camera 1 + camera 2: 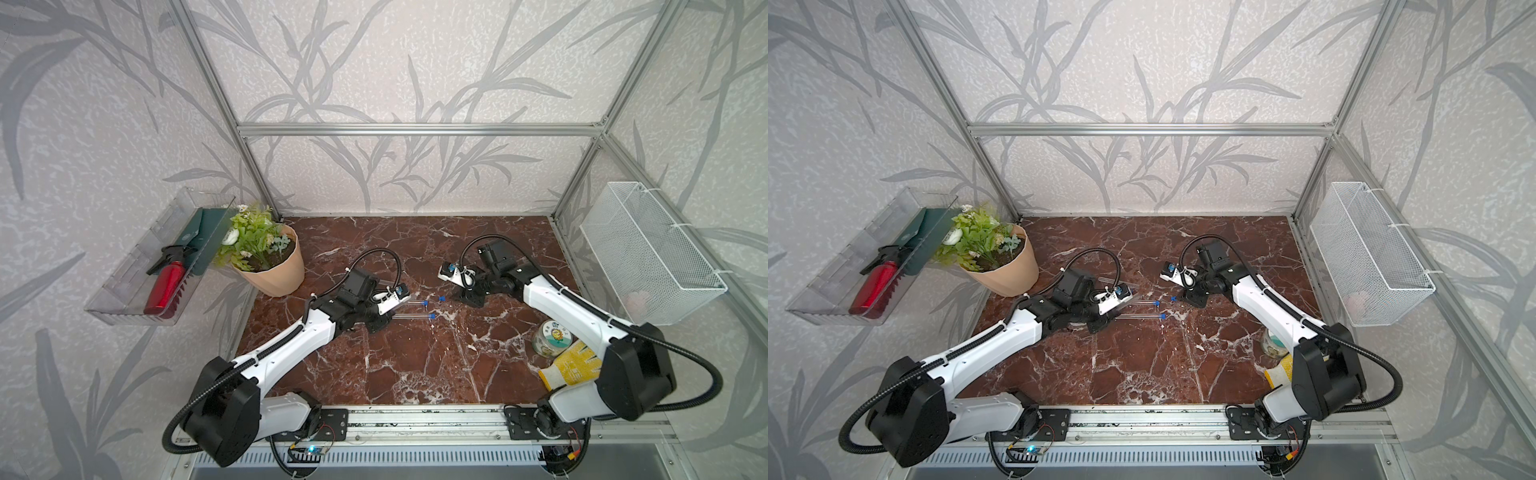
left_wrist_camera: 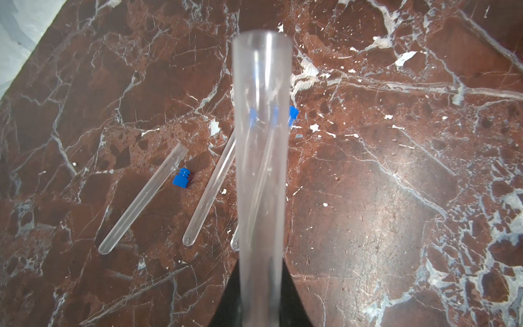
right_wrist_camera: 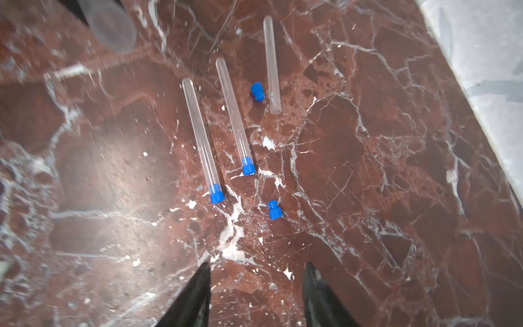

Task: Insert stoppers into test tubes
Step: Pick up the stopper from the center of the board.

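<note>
Marble table [image 1: 415, 365]: we see left gripper [image 2: 259, 286] clamped on tube [image 2: 261, 141]; right gripper [image 3: 258, 266] spread, empty, near stopper [image 3: 273, 210]; two capped tubes [image 3: 203, 136] beside.

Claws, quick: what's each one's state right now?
Left claw: closed, holding an unstoppered test tube.
Right claw: open, holding nothing.

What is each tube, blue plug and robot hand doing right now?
Two slender clear test tubes: lying down, stoppered.
Third clear tube: lying down, mouth open.
Fourth clear tube: held up, mouth open.
Two tiny ribbed blue stoppers: lying loose, in no tube.
Left gripper: shut on the fourth clear tube.
Right gripper: open, empty.
</note>
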